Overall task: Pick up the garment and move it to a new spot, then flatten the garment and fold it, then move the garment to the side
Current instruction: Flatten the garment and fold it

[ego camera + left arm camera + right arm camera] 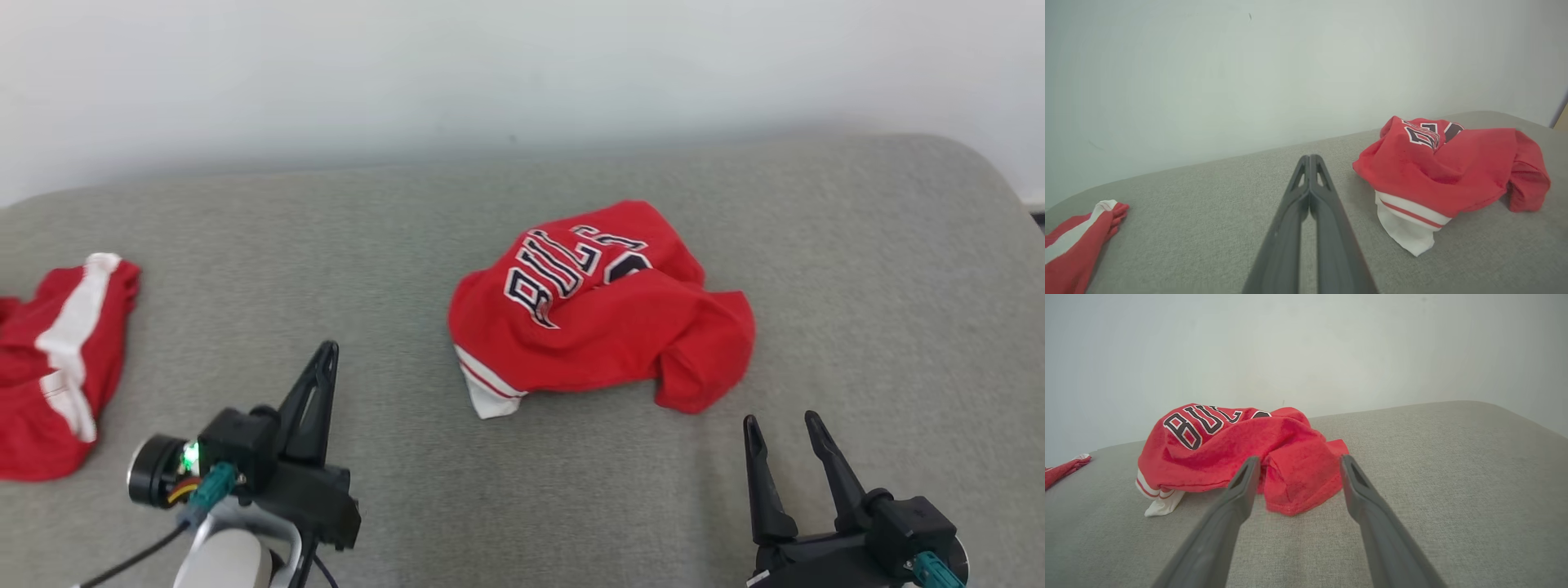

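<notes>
**A:** Nearest to you, at the lower left of the head view, your left gripper has its two fingers pressed together with nothing between them, above bare grey cushion.

**B:** And the right one?

**A:** Your right gripper sits at the lower right, fingers spread apart and empty. Its tips point at the red jersey, close to its near fold but not touching it.

**B:** Where does the jersey lie?

**A:** It's crumpled in a heap near the middle of the cushion, ahead of you and apart from both grippers. A white hem with red stripes pokes out at its near left corner. The black-and-white lettering faces up on the far left side.

**B:** Anything else?

**A:** Well off to your left, a red garment with a white stripe lies on the cushion, cut off by the view's left edge. Beyond everything stands a pale wall.
</notes>
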{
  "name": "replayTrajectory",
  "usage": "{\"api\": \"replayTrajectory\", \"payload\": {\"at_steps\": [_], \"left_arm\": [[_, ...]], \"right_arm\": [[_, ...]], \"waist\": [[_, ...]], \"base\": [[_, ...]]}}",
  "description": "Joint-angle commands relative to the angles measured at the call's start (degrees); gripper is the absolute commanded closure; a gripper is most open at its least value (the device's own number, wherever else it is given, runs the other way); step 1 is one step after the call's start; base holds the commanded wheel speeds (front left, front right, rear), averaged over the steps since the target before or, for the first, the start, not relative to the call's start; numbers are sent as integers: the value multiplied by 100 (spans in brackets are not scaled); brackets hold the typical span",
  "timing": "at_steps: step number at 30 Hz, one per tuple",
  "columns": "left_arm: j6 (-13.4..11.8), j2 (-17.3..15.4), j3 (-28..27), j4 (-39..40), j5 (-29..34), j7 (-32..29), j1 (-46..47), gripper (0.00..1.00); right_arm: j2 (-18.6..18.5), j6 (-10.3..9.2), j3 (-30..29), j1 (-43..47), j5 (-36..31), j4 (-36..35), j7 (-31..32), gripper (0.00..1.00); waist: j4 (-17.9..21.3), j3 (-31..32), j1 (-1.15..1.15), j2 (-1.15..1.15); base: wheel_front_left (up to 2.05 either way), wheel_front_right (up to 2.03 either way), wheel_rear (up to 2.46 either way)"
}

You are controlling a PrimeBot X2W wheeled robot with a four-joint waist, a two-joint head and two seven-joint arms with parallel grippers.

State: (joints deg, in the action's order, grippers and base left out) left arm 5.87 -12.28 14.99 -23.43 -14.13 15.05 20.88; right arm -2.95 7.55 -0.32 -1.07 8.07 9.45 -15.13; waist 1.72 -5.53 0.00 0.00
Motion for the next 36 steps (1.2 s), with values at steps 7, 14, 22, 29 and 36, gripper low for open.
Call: {"api": "replayTrajectory", "payload": {"at_steps": [7,14,22,29,36], "left_arm": [[-33,66,-51,174,-58,19,-384,100],[-70,97,-127,259,-40,19,-465,100],[-237,189,-293,554,146,19,-655,0],[-179,293,-293,715,251,19,-1030,0],[-41,556,96,325,310,19,-845,0]], "right_arm": [[14,-13,-10,69,21,4,-3,0],[15,-13,-39,68,-10,2,-3,0],[15,-13,-71,114,-10,29,-3,0],[15,-13,-80,145,-34,19,-3,0],[15,-13,-33,62,-62,-13,-3,0]], "waist": [[-365,271,0,0],[-296,270,0,0],[-250,356,0,0],[-133,445,0,0],[212,282,0,0]], "base": [[0,0,0],[0,0,0],[0,0,0],[0,0,0],[0,0,0]]}}
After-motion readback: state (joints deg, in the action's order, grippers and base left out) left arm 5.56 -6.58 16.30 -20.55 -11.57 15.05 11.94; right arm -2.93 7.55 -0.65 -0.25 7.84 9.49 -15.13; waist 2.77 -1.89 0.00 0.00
